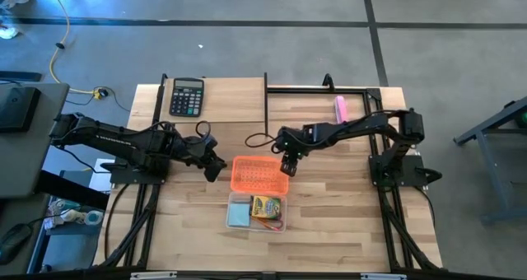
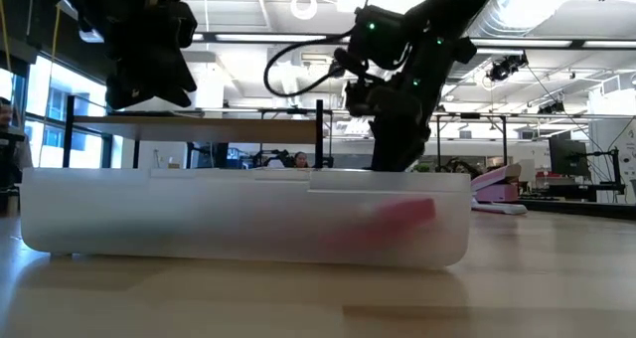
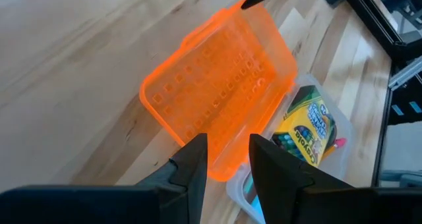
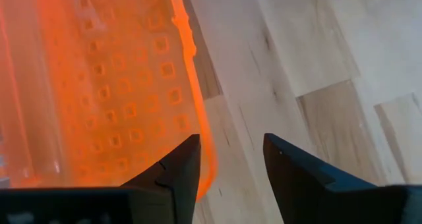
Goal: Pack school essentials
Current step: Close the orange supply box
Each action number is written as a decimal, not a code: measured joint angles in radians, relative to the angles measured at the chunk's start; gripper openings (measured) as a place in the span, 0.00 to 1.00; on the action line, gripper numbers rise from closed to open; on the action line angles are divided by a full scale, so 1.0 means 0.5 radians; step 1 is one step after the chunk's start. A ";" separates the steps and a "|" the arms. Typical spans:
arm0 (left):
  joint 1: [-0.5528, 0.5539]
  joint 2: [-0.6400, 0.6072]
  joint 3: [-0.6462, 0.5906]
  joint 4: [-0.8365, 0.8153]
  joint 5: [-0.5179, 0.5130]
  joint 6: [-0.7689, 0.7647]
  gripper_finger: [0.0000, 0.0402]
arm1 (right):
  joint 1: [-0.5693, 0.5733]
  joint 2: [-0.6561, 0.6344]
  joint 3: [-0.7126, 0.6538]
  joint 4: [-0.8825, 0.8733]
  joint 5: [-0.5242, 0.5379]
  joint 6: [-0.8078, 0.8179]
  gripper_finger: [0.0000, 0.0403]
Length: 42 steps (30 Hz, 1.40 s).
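Observation:
A clear plastic box [image 1: 282, 218] stands on the table near the middle and fills the front of the low view [image 2: 248, 219]. It holds a yellow-green crayon box [image 1: 267, 206], which also shows in the left wrist view [image 3: 306, 128], a light-blue notepad [image 1: 240, 214] and small red things. Its orange lid [image 1: 259, 174] lies open on the box's far side. My left gripper [image 1: 216, 170] is open just left of the lid [image 3: 217, 85]. My right gripper [image 1: 287, 168] is open at the lid's right edge [image 4: 194, 105], one finger over the lid and one over the table. My left gripper [image 3: 227, 141] points at the lid's near-left corner [image 3: 221, 161], which shows in the gap between its fingers; I cannot tell whether it touches. My right gripper [image 4: 231, 140] stands astride the lid's right rim [image 4: 206, 165] from above; I cannot tell whether a finger touches it.
A black calculator [image 1: 187, 96] lies at the far left of the table. A pink oblong bar [image 1: 340, 109] lies at the far right and shows in the low view [image 2: 497, 184]. A black frame rail [image 1: 266, 99] and a cable stand behind the lid.

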 joint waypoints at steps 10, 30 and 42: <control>0.000 0.000 0.000 0.000 -0.030 0.002 0.25 | 0.000 0.041 0.000 0.003 0.031 0.066 0.18; -0.045 0.000 0.001 0.032 0.507 -0.118 0.25 | -0.001 -0.063 0.002 -0.046 0.120 0.202 0.03; -0.323 0.135 0.002 0.215 0.755 -0.264 0.25 | 0.003 -0.082 0.226 -0.270 0.285 0.121 0.03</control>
